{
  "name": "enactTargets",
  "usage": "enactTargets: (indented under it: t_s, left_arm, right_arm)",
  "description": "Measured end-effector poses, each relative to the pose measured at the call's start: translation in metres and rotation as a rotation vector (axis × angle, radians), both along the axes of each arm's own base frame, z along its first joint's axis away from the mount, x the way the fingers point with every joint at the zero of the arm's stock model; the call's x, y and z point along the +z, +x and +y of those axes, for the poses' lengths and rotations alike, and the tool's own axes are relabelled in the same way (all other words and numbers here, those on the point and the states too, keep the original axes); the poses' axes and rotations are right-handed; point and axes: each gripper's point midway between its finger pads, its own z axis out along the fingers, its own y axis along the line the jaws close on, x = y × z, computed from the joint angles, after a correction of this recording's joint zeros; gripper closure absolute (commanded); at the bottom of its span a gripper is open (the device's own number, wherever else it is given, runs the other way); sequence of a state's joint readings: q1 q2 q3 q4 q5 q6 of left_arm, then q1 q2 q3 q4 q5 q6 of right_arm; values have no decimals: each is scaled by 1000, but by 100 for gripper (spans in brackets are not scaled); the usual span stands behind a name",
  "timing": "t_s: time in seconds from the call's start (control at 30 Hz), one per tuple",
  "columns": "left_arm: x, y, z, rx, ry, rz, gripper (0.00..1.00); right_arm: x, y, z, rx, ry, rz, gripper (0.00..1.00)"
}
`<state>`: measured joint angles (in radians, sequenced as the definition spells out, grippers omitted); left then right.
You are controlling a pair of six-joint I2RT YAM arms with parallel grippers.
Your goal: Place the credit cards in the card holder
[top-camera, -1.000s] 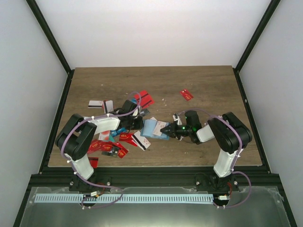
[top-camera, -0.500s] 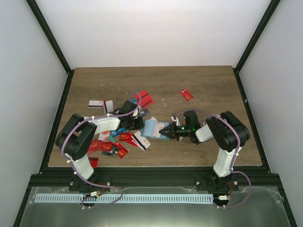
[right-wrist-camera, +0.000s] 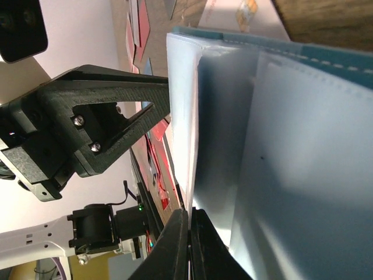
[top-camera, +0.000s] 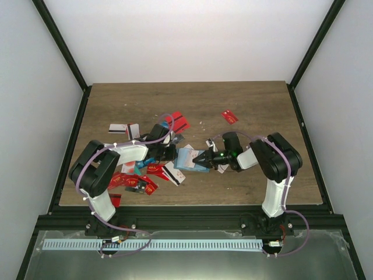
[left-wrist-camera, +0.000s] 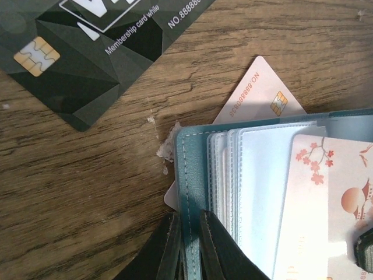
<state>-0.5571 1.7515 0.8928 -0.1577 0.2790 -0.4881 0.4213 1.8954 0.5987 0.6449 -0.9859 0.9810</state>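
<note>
One card holder [top-camera: 187, 158], many credit cards [top-camera: 229, 116]

Wood-grain table [top-camera: 204, 99] strewn with credit cards [top-camera: 137, 182]
Most of the red cards crowd its near-left part. Two black-striped white cards [top-camera: 118, 128] lie toward the left edge, and a lone red card [top-camera: 229, 116] sits well apart at the far right. The open teal card holder [top-camera: 189, 158] rests mid-table over a white chip card [left-wrist-camera: 262, 96], near a dark membership card [left-wrist-camera: 76, 52].
</note>
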Motion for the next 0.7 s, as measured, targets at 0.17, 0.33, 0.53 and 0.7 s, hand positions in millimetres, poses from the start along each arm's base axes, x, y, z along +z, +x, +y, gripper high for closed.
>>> enactTargets:
  t_s: [0.17, 0.33, 0.53, 0.7]
  left_arm:
    - [-3, -1, -1, -15, -1, 6, 88]
    - [-3, -2, -2, -26, -3, 3, 88]
    - [-4, -2, -2, -29, -3, 3, 88]
    - [-4, -1, -3, -33, -1, 0, 88]
  right_arm:
    - [1, 5, 4, 40, -17, -26, 99]
    - [3, 10, 8, 76, -33, -45, 99]
    - [-1, 14, 13, 121, -52, -48, 99]
    - [-3, 15, 15, 162, -66, -57, 99]
